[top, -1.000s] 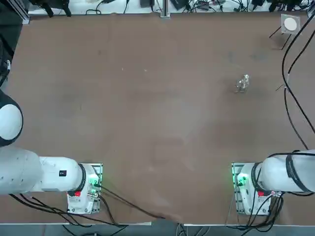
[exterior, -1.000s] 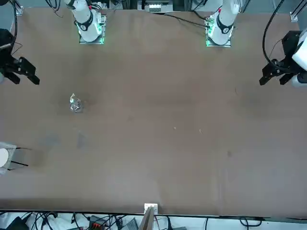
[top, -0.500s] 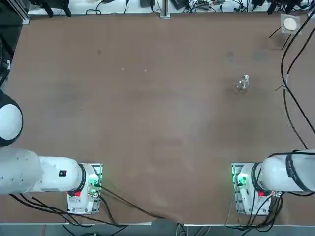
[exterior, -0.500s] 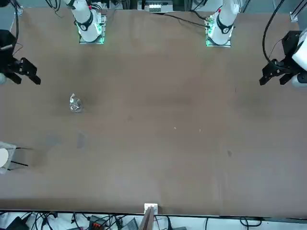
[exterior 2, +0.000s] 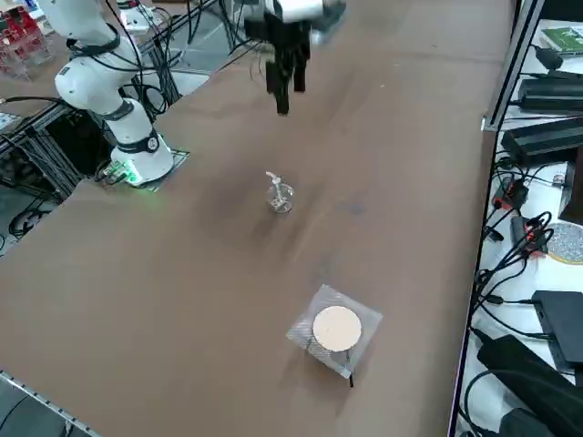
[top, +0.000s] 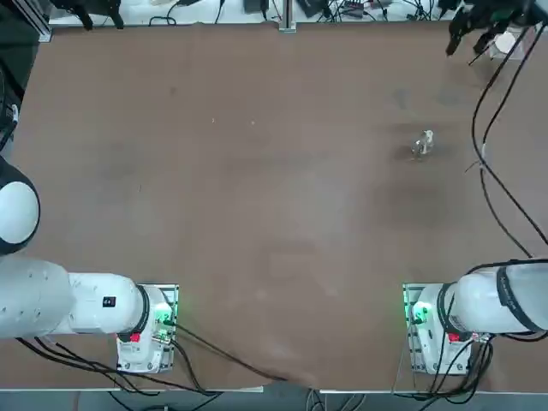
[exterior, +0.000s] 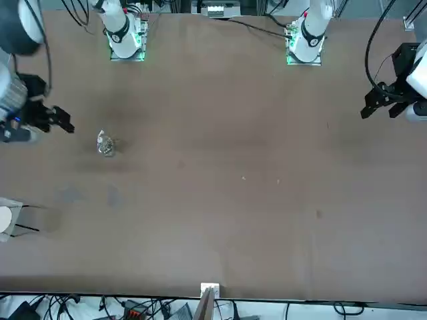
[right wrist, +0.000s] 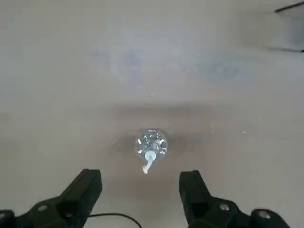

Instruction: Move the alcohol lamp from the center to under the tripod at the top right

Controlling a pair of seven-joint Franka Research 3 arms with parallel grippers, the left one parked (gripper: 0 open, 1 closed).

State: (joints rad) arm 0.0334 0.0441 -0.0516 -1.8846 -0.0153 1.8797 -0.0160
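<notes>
Right gripper (exterior 2: 291, 98): poised above the table near the top centre of the right side view, opened wide and holding nothing, probably to straddle the glass.
Alcohol lamp (exterior 2: 281, 198): standing upright, just above centre in that view, well apart from obstacles, so likely easy to reach around.
Tripod (exterior 2: 337, 329): set lower, right of centre, mesh raised on legs, presumably to leave room beneath for the lamp.

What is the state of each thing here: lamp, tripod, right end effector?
Lamp: upright on the table, not under the tripod.
Tripod: standing, mesh top up, nothing on it.
Right end effector: open, empty, above the table.
</notes>
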